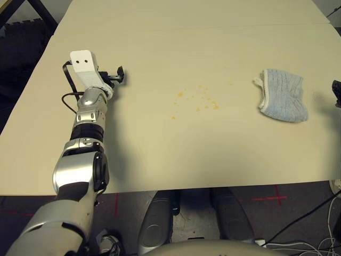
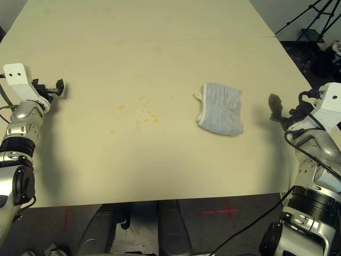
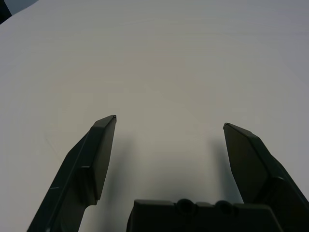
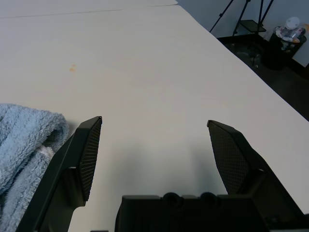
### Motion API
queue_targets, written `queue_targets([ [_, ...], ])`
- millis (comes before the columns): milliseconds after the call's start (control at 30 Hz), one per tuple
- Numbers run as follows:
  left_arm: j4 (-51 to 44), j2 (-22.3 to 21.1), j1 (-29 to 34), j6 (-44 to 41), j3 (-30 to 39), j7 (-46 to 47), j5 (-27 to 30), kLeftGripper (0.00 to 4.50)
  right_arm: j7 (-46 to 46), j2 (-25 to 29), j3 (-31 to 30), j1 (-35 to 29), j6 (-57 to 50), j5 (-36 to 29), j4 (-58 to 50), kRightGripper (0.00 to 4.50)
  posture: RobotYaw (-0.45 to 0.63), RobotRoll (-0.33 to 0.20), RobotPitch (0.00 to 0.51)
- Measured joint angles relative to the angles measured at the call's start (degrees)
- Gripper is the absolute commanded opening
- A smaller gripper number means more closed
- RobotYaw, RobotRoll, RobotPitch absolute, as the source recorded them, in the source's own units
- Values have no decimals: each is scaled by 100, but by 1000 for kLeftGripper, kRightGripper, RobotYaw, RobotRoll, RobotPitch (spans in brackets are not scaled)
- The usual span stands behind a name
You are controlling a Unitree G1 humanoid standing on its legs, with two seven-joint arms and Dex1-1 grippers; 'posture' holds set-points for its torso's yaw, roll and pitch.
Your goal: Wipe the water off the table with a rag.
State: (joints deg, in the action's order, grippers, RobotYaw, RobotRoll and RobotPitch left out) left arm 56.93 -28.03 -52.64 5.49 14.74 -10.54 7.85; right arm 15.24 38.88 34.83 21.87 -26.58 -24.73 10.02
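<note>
The rag (image 2: 220, 108), a folded light blue-grey terry cloth with a white hem, lies on the pale beige table (image 1: 160, 154), right of centre. The water (image 1: 197, 101) is a scatter of tiny yellow-orange droplets near the middle, left of the rag. My right gripper (image 2: 277, 106) hovers just right of the rag, open and empty; the rag's edge (image 4: 21, 145) shows beside one finger in the right wrist view. My left gripper (image 1: 118, 76) stands open over bare table at the left, well clear of the droplets.
A faint seam line (image 1: 186, 28) crosses the far part of the table. Tripod legs (image 2: 314, 16) and dark floor lie beyond the table's right edge. Cables (image 2: 250, 224) hang below the front edge.
</note>
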Motion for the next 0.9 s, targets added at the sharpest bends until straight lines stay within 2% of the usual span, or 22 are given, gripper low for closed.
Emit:
queue_targets([
  [267,18,172,-32,0,-24,-36,2,4500,-27,17,66,-119,-42,-17,-160,4474,-96,0,288],
  [367,105,163,-169,-5,-39,-315,18,4500,-80,108,68,-100,-268,-55,-338,4474,-97,0,284],
  [567,161,-94,-743,-535,-248,-2039,159,4500,-458,276,14,164,-1965,-441,-1272,4474,-93,0,279],
  [733,-78,-428,-1215,-1224,-724,-3796,154,4500,-721,218,-341,757,-3650,-839,-1932,4474,-85,0,276],
  [900,-158,-624,-1400,-1470,-1026,-4813,122,4500,-829,11,-661,1159,-4346,-889,-2033,4474,-95,0,276],
])
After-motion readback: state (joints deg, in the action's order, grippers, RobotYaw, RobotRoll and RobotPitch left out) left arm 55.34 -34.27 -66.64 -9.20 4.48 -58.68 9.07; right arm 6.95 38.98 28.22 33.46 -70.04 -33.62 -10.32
